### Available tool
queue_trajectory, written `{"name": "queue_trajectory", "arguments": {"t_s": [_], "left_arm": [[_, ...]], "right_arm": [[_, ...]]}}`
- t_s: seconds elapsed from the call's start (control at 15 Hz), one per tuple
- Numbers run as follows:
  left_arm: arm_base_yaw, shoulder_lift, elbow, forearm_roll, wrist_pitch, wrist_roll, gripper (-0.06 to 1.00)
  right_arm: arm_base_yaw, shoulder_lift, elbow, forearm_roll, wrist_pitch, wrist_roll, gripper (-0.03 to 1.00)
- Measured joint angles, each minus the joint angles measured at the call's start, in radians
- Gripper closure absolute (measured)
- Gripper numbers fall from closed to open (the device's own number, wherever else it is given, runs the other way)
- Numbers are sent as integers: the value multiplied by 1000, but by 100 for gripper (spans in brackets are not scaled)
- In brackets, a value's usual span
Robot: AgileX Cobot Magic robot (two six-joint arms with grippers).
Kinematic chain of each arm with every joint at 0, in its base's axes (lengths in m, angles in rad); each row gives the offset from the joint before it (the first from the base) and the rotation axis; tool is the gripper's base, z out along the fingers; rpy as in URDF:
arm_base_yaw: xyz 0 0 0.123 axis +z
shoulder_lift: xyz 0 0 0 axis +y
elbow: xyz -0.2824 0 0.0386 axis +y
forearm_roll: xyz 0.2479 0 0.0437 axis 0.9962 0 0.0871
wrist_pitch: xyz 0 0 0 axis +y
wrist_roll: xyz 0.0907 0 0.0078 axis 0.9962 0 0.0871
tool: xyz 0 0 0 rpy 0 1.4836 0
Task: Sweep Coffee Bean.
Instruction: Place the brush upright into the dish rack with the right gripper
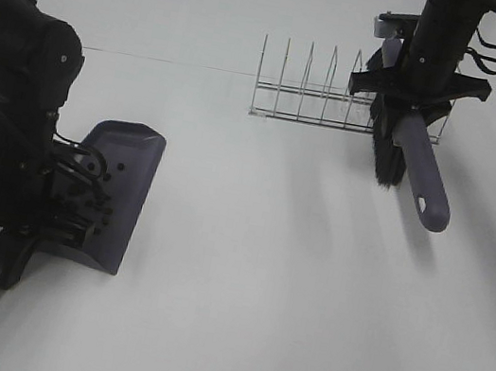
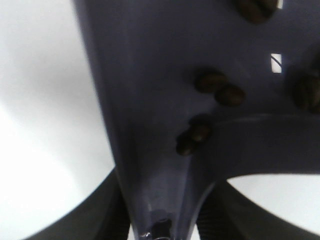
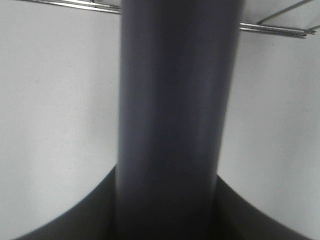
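Coffee bean point(image 2: 220, 87) count looks complete inside the dustpan point(image 1: 122, 192): dark ovals sit on the grey-purple tray toward its handle end, clearest in the left wrist view, and no bean shows on the white table point(image 1: 253, 321). Left gripper point(image 1: 53, 228), at about 8 o'clock in the high view, is pressed together on the dustpan handle, tray lip pointing toward 1 o'clock. Right gripper point(image 1: 421, 77), at about 1 o'clock, is clamped on the brush point(image 1: 407, 156), which hangs lifted with its bristles just in front of the wire rack point(image 1: 331, 95) and its handle end pointing toward 5 o'clock. Judgement: sweeping seems done; what remains is likely setting tools down. To do it well: keep the dustpan level or tipped slightly back toward the handle so beans do not roll off the lip; move it slowly; lower the brush clear of the rack wires before letting go.
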Motion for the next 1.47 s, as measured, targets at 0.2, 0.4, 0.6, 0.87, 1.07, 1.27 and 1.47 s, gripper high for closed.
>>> {"name": "queue_trajectory", "arguments": {"t_s": [0.2, 0.4, 0.6, 0.87, 1.07, 1.27, 1.47], "left_arm": [[0, 0, -1, 0, 0, 0, 59], [0, 0, -1, 0, 0, 0, 59], [0, 0, -1, 0, 0, 0, 59], [0, 0, -1, 0, 0, 1, 59], [0, 0, -1, 0, 0, 1, 59], [0, 0, -1, 0, 0, 1, 59], [0, 0, -1, 0, 0, 1, 59]], "right_arm": [[-19, 0, -20, -12, -6, 7, 67], [-42, 0, -22, 3, -7, 11, 67], [-42, 0, -22, 23, -7, 6, 67], [-64, 0, -22, 54, -7, 10, 67], [-81, 0, -22, 70, -9, 10, 67], [-85, 0, -22, 91, -9, 5, 67], [-83, 0, -22, 138, -8, -15, 67]]}}
